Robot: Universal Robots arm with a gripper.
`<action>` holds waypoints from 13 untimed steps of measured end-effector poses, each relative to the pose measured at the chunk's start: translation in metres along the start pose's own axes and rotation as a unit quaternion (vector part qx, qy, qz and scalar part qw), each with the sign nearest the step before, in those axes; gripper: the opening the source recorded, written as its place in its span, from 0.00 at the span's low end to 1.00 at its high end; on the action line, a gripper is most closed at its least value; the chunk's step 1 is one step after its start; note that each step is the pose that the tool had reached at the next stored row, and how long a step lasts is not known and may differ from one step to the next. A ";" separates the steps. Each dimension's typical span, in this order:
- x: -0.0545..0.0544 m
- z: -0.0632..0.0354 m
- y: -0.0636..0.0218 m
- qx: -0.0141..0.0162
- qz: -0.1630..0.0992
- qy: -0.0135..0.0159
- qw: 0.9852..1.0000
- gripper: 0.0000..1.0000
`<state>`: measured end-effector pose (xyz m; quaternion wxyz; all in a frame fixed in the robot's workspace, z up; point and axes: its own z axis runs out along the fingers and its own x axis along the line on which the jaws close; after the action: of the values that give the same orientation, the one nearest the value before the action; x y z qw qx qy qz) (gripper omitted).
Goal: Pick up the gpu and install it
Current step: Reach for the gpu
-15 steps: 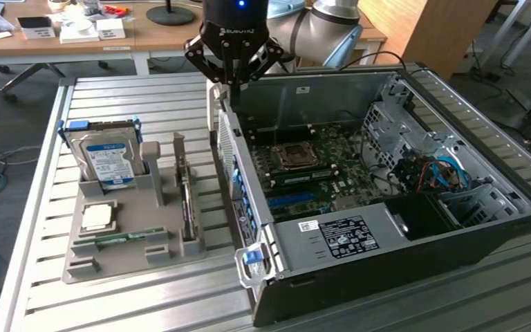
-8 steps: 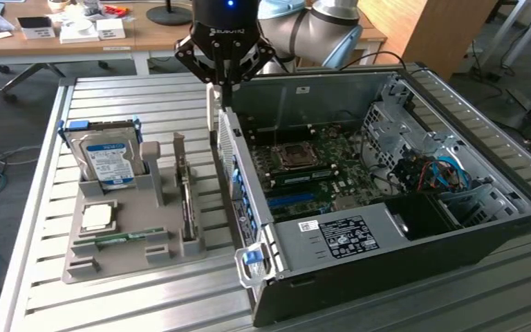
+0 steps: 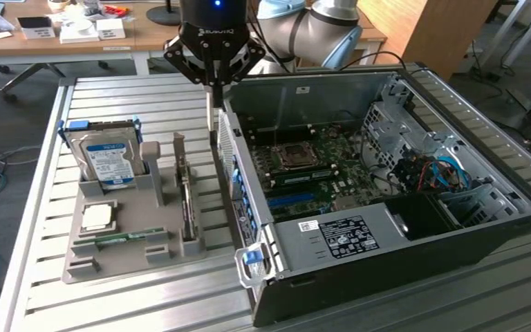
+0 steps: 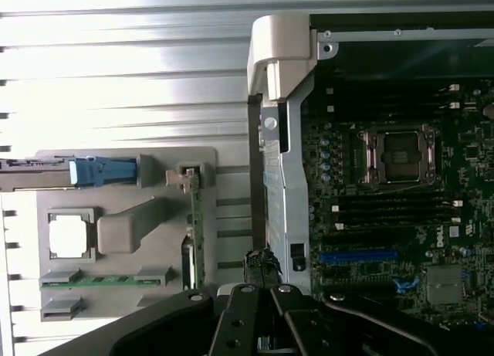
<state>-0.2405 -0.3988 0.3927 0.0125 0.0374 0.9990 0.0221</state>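
Hovering pre-grasp: tool pinched shut and empty, above the gap between the computer case and the grey holder on the desk; pick not yet begun.

gpu stands on edge in the holder slot nearest the case, untouched. My read: a grasp calls for the jaws to spread and line up along the card's top edge. Card is edge-on, so its face and connector are unreadable. The case's rear wall hides the bracket openings, and the blue slot is plainly visible.
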 end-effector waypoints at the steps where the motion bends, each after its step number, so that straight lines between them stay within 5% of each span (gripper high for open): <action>1: 0.002 0.0000 -0.0001 0.000 0.000 0.000 1.000 0.11; 13: 0.021 -0.0005 -0.0015 0.000 0.000 0.000 1.000 0.11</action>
<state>-0.2612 -0.3988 0.3927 0.0125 0.0374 0.9990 0.0221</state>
